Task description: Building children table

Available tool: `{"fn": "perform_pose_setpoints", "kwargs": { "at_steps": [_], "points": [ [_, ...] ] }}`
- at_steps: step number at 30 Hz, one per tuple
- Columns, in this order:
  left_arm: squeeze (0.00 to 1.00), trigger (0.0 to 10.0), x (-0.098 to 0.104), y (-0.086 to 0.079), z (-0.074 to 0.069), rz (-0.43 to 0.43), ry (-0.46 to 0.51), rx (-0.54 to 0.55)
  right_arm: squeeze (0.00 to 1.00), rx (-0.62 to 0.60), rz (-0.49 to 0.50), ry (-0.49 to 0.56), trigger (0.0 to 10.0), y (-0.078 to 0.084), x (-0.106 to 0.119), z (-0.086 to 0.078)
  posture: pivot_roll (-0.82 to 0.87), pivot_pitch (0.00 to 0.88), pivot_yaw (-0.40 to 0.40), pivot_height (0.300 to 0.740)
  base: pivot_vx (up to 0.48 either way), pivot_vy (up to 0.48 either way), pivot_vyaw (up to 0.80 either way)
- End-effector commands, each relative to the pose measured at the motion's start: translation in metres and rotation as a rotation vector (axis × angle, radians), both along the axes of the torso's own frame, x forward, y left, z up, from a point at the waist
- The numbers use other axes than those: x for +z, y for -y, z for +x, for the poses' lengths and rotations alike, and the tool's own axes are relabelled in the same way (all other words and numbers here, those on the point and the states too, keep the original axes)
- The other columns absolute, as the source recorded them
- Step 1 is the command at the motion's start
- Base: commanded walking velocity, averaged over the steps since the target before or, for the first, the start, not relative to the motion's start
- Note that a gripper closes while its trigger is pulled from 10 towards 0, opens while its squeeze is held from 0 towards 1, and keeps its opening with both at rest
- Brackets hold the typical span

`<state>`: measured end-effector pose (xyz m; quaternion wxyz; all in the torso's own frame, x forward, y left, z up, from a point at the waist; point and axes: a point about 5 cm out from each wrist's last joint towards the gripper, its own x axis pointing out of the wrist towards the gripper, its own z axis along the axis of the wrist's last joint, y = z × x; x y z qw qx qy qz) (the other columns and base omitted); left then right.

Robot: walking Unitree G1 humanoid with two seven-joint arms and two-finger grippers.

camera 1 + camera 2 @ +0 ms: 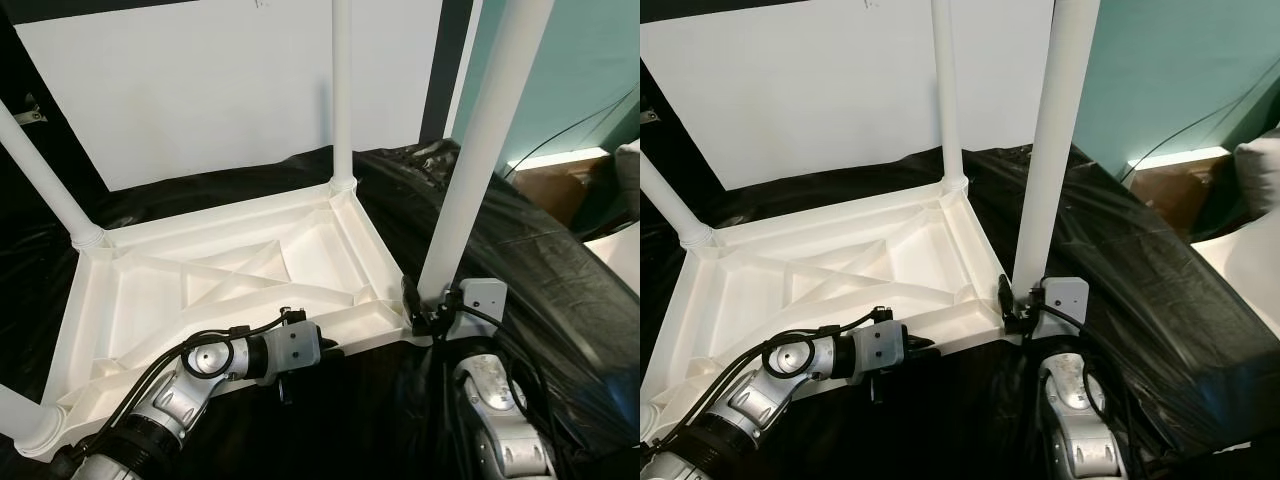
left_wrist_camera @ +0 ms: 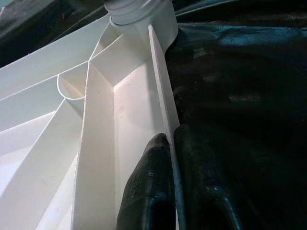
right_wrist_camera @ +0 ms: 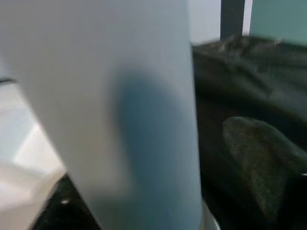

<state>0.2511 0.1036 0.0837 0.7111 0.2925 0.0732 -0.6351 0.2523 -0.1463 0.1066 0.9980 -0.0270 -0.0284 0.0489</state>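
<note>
The black plastic sheet (image 1: pixel 560 290) covers the work surface and carries everything else. A white wall panel (image 1: pixel 200 90) stands behind it, with a teal wall (image 1: pixel 590 70) beyond the sheet's far right side.

The white table top (image 1: pixel 230 290) lies upside down on the sheet, ribbed underside facing up. All positions below are given relative to this table top.

Four white legs are in view. The far leg (image 1: pixel 341 90) stands upright in the far right corner socket. The far left leg (image 1: pixel 45 175) sits in the far left corner and tilts outward. The near left leg (image 1: pixel 25 425) is at the near left corner, visible at its base only. The near right leg (image 1: pixel 480 150) stands at the near right corner and leans slightly away from the table top.

The right gripper (image 1: pixel 425 305) is at the near right corner, at the base of the near right leg. In the right wrist view this leg (image 3: pixel 120 115) is close and blurred; whether the fingers grip it cannot be determined.

The left gripper (image 2: pixel 173 187) is at the near edge rim (image 2: pixel 160 100), toward the near right corner. Its two black fingers (image 2: pixel 146 191) are pressed together on the thin upright rim, one finger inside the rim and one outside against the sheet.
</note>
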Motion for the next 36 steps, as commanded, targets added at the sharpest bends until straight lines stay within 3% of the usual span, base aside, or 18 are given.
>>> {"fn": "perform_pose_setpoints", "kwargs": {
  "at_steps": [1,5,8,9,10,20,22,23,26,36],
  "points": [
    [0.0,10.0,-0.056,-0.018,-0.031,0.19,-0.257,-0.009,0.0,0.045,-0.005,-0.011,10.0,-0.001,-0.005,0.0,-0.04,0.021,0.009,0.74,0.0,0.0,0.0],
    [0.0,10.0,-0.057,-0.018,-0.031,0.188,-0.255,-0.008,0.0,0.121,0.002,-0.008,10.0,-0.001,-0.001,0.005,-0.05,0.016,0.009,0.74,0.0,0.0,0.0],
    [0.0,10.0,-0.057,-0.017,-0.031,0.19,-0.255,-0.011,0.0,0.357,0.019,-0.046,10.0,-0.005,0.001,0.004,-0.05,0.015,0.01,0.74,0.0,0.0,0.0],
    [0.0,10.0,-0.057,-0.017,-0.031,0.19,-0.255,-0.011,0.0,0.357,0.019,-0.046,10.0,-0.005,0.001,0.004,-0.05,0.015,0.01,0.74,0.0,0.0,0.0],
    [0.0,10.0,-0.057,-0.016,-0.03,0.193,-0.249,-0.019,0.0,0.479,0.013,-0.087,10.0,-0.004,-0.001,0.002,-0.06,0.014,0.012,0.74,0.0,0.0,0.0],
    [0.0,10.0,-0.056,-0.017,-0.028,0.193,-0.247,-0.015,0.0,0.62,-0.174,-0.123,10.0,0.022,0.007,0.018,-0.05,0.007,0.018,0.74,0.0,0.0,0.0],
    [0.0,10.0,-0.056,-0.017,-0.028,0.193,-0.247,-0.015,0.0,0.62,-0.174,-0.123,10.0,0.022,0.007,0.018,-0.05,0.007,0.018,0.74,0.0,0.0,0.0],
    [0.0,10.0,-0.055,-0.017,-0.027,0.193,-0.246,-0.016,0.0,0.652,-0.181,-0.137,0.0,0.025,0.008,0.018,-0.05,0.007,0.018,0.74,0.0,0.0,0.0],
    [0.0,10.0,-0.055,-0.018,-0.028,0.195,-0.244,-0.021,0.0,0.73,-0.196,-0.195,0.0,0.032,0.007,0.018,-0.05,0.009,0.018,0.74,0.0,0.0,0.0],
    [0.0,10.0,-0.055,-0.02,-0.03,0.194,-0.246,-0.022,0.0,0.793,-0.185,-0.289,0.0,0.03,-0.008,0.01,-0.04,0.011,0.016,0.74,0.0,0.0,0.0]
  ]
}}
